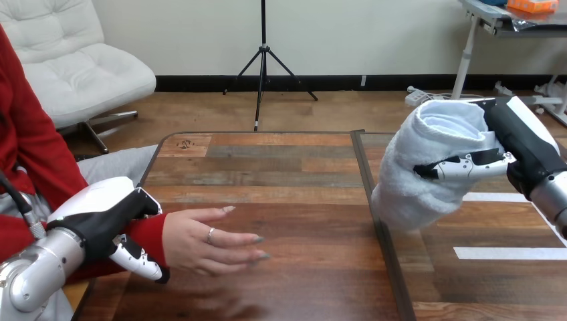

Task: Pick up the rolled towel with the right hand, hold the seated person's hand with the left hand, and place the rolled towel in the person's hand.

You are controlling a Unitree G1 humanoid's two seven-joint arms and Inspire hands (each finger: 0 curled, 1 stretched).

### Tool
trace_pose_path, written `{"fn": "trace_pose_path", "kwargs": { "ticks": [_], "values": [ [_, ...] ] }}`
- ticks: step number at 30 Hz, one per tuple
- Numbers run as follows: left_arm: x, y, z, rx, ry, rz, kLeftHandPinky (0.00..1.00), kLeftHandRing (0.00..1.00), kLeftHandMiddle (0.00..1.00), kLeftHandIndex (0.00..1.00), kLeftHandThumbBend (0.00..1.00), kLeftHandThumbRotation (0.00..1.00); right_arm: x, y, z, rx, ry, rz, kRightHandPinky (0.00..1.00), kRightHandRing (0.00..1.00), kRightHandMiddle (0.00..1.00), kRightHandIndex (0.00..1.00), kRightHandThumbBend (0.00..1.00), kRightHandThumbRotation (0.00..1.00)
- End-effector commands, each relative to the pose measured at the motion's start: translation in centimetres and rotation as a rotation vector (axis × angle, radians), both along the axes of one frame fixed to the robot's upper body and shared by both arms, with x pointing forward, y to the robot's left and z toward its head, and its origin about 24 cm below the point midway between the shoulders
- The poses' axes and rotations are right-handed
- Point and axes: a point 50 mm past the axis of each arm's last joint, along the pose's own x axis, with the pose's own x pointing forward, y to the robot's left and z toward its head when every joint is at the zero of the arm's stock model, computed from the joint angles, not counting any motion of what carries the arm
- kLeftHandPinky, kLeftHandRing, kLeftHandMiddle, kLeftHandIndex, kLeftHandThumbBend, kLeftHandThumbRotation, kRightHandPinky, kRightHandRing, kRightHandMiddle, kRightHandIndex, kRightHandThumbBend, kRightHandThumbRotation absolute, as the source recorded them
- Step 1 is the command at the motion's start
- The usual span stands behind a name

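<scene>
Wooden tabletop (294,167), planked, with a dark seam (374,221) running front to back, well right of the person's hand (200,241).

- Rolled towel (418,180): white, bulky, raised off the tabletop, well right of the person's hand and beyond the seam.
- Right hand (521,150): clenched on the towel, thumb laid across its front.
- Left hand (100,217): just left of the person's hand, closed round the wrist (150,234) at the red cuff, thumb under it.
- Person's hand: fingers stretched out flat, pointing toward the towel, nails showing.

Step in hand, as I judge it: carry the towel across to the person's hand. Best done low and slow, with the left hand steadying the wrist. Bring the roll in against the palm side, and loosen the grip only once the person's fingers close on it.

Hard to make out:
- which way the palm faces
- whether the person's hand rests on the tabletop or hangs just above it
- the right fingers, behind the towel
- the left hand's far fingers, behind the wrist
</scene>
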Motion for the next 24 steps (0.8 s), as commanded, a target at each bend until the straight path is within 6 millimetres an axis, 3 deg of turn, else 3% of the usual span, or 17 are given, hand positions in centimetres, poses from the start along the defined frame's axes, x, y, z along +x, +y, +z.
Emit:
{"fn": "trace_pose_path", "kwargs": {
  "ticks": [1,24],
  "values": [
    [2.9,-1.3,8.0,-0.007,-0.305,-0.086,0.21,0.27,0.35,0.36,0.71,0.0,1.2,1.8,2.6,0.039,-0.139,0.027,0.33,0.37,0.41,0.43,0.85,0.0],
    [3.4,-2.3,8.7,-0.032,-0.331,-0.131,0.23,0.29,0.36,0.37,0.72,0.0,1.6,3.7,2.0,0.054,-0.135,0.049,0.31,0.35,0.4,0.43,0.85,0.0]
  ]
}}
